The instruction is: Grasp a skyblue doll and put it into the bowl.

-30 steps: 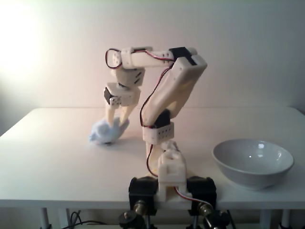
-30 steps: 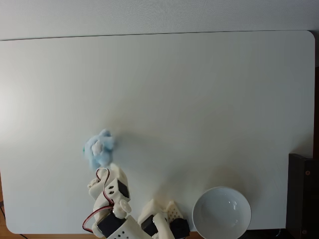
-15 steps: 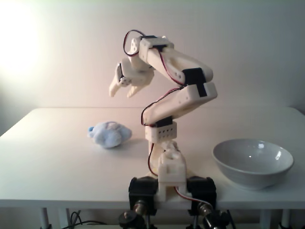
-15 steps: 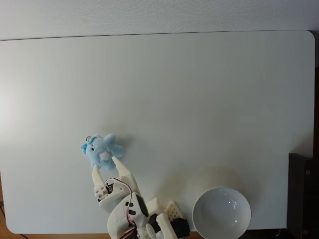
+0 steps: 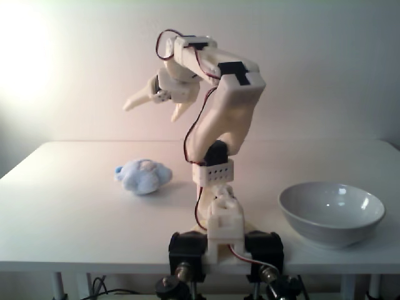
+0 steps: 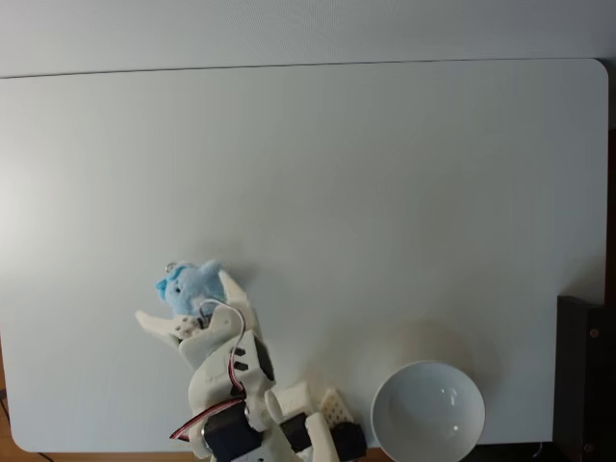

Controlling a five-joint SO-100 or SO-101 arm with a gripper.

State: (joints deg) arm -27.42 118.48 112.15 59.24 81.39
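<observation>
The white surface (image 6: 385, 192) is carrying everything. The bowl (image 5: 331, 212) is sitting empty, well apart from the skyblue doll (image 5: 144, 175), which is lying loose on the surface. The gripper (image 5: 153, 107) is hanging above it, spread wide and empty, presumably positioning for a grasp.

A strong warm glow burns out the upper left of the wall in a fixed view, fading to a dull grey-beige toward the right. That picture is soft and slightly hazy, with low contrast. The bowl (image 5: 332, 213) carries small bright glints on its inner wall, and faint shadows lie under it and the doll (image 5: 143, 175). From above, the table (image 6: 385, 192) is evenly lit, cooler, brightest at its left edge, with soft pale shadows.
</observation>
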